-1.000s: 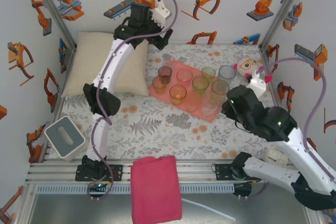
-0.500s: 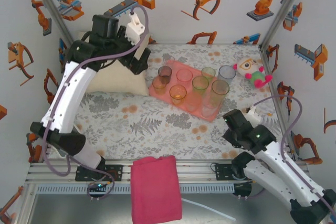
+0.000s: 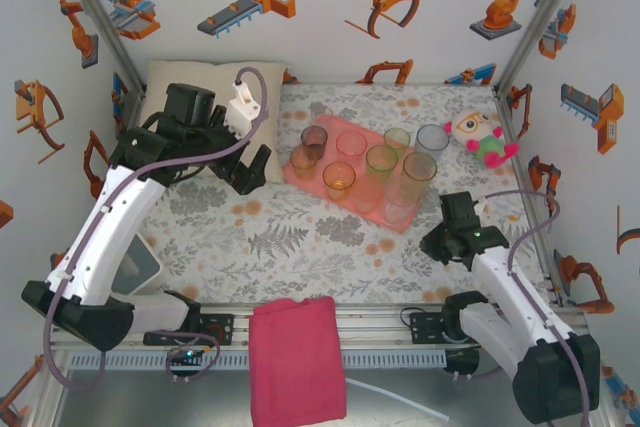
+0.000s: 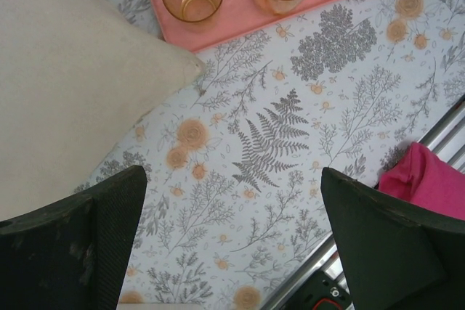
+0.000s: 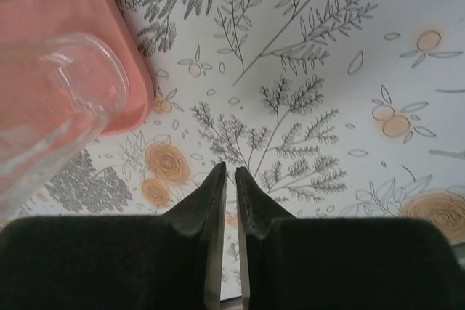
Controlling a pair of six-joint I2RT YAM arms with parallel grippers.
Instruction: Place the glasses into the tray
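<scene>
Glasses [image 3: 380, 160] stand upright on the tray [image 4: 232, 23], far middle of the table [image 3: 300, 237]. Verify that the far-right grey glass [image 3: 432, 139] sits inside the rim. Left gripper [image 4: 232, 205]: jaws wide apart, empty. Right gripper [image 5: 229, 179]: jaws nearly together, empty. Hold both arms clear of the tray.
</scene>
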